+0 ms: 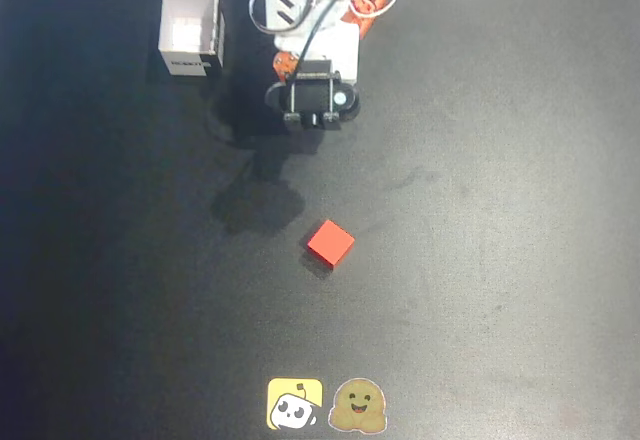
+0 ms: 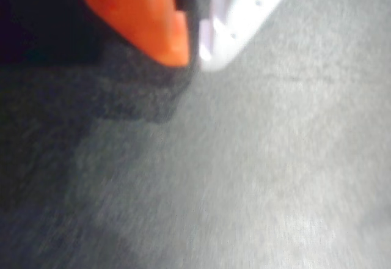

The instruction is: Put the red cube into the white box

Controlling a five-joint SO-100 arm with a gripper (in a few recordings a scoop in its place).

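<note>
Red cube sat alone on the dark surface, turned diamond-wise in the overhead view, roughly mid-frame, well apart from everything else. White box stood upright at upper left of that view, open top up, dark label on its near wall, just left of the arm's base. Something pale showed inside the box, too small to identify.

Arm was folded up near its base, with the gripper tucked close. In the wrist view the orange finger and the white finger met at their tips, so the jaws looked clenched on nothing. That frame was blurry and showed bare surface below.

Step in hand, as judged: reach for the cube. Grasp not started. To do it well, release the jaws wide before descending, come down straight over the cube, and rotate the wrist so the fingers square up with two opposite flat faces rather than corners. A corner grip would likely twist the cube out. Two stickers lay at the bottom edge, out of the way.
</note>
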